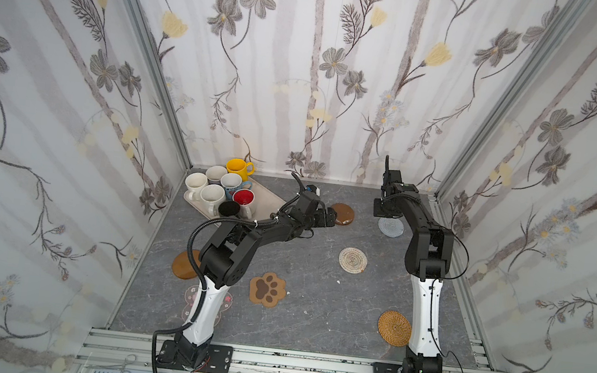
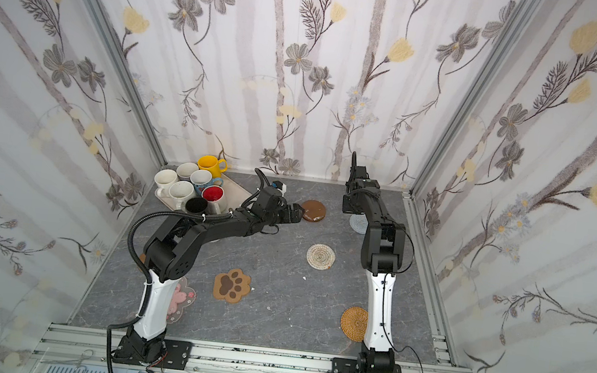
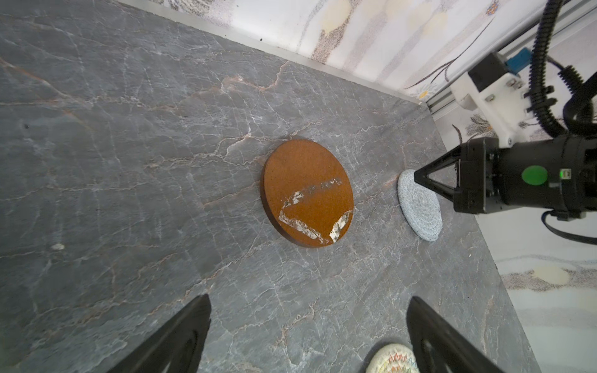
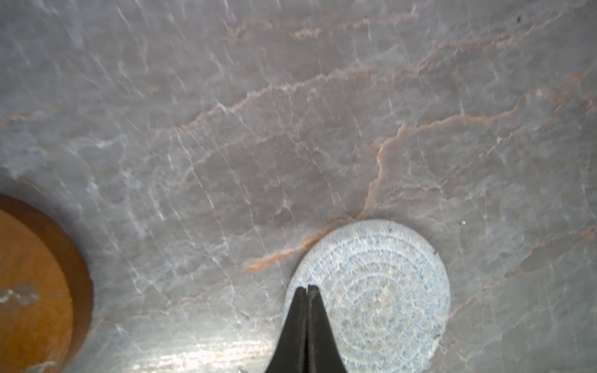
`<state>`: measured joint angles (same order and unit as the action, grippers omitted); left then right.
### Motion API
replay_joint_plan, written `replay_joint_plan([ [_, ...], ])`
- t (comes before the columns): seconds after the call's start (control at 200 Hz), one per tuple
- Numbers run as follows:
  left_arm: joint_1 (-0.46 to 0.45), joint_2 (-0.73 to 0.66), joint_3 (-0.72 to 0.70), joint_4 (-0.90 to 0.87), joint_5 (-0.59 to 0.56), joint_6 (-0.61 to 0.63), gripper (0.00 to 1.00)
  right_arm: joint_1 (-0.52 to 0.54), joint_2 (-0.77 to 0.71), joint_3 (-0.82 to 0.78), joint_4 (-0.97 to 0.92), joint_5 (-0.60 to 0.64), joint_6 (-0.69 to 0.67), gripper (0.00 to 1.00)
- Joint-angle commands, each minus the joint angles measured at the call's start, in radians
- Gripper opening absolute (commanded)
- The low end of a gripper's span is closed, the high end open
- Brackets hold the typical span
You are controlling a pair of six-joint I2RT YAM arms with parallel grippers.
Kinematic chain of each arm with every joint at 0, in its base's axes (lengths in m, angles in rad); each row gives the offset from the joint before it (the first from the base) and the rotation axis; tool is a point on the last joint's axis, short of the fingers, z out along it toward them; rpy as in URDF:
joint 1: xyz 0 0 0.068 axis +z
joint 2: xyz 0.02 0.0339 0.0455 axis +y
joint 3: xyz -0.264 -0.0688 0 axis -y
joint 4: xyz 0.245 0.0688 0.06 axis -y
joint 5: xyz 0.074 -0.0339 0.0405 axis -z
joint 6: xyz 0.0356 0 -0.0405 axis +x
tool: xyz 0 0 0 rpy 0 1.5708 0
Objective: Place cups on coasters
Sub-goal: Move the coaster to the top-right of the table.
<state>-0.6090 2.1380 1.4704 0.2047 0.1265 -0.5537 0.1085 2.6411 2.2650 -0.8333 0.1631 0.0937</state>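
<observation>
Seven coasters (image 1: 394, 327) scattered; seven cups (image 1: 212, 195) on tray (image 1: 269, 196); left gripper (image 3: 310, 302) spread, right gripper (image 4: 306, 288) clenched.

Left claw (image 3: 309, 298) spread wide; right claw (image 4: 306, 288) closed.

Grey marbled tabletop (image 1: 317, 312) with beige tray (image 1: 265, 191) and seven coasters (image 1: 353, 260)

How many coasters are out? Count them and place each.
7. Far brown disc and grey round at the back; beige round mid-table; paw and golden round nearer; near brown disc and flower mat partly hidden behind the left arm.
</observation>
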Motion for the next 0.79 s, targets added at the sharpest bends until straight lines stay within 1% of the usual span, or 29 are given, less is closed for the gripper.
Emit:
replay_joint_plan([
  [0.0,-0.001,0.008,0.014,0.005,0.002,-0.007,0.96,-0.017,-0.009,0.031,-0.007,-0.012,0.023,0.0],
  [0.04,0.0,0.012,0.017,0.005,0.007,-0.008,0.96,-0.032,-0.023,0.03,-0.012,-0.046,0.055,0.0],
  [0.07,0.001,0.014,0.018,0.005,0.011,-0.012,0.95,-0.046,-0.035,0.029,-0.015,-0.096,0.086,0.01],
  [0.13,0.0,0.018,0.021,0.005,0.015,-0.015,0.95,-0.082,-0.059,0.004,-0.008,-0.241,0.151,0.0],
  [0.165,-0.001,0.017,0.021,0.005,0.018,-0.015,0.95,-0.095,-0.085,-0.042,0.023,-0.321,0.199,0.0],
  [0.22,0.0,0.016,0.021,0.005,0.019,-0.017,0.95,-0.096,-0.129,-0.125,0.088,-0.37,0.245,0.0],
  [0.32,0.0,0.011,0.016,0.004,0.015,-0.014,0.95,-0.092,-0.18,-0.225,0.16,-0.389,0.339,0.0],
  [0.46,-0.001,0.009,0.013,0.004,0.013,-0.015,0.95,-0.11,-0.208,-0.352,0.274,-0.425,0.478,0.0],
  [0.685,0.0,0.012,0.014,0.004,0.012,-0.015,0.95,-0.146,-0.207,-0.446,0.376,-0.442,0.611,0.0],
  [0.789,0.001,0.016,0.019,0.004,0.02,-0.016,0.95,-0.153,-0.205,-0.466,0.401,-0.431,0.638,0.0],
])
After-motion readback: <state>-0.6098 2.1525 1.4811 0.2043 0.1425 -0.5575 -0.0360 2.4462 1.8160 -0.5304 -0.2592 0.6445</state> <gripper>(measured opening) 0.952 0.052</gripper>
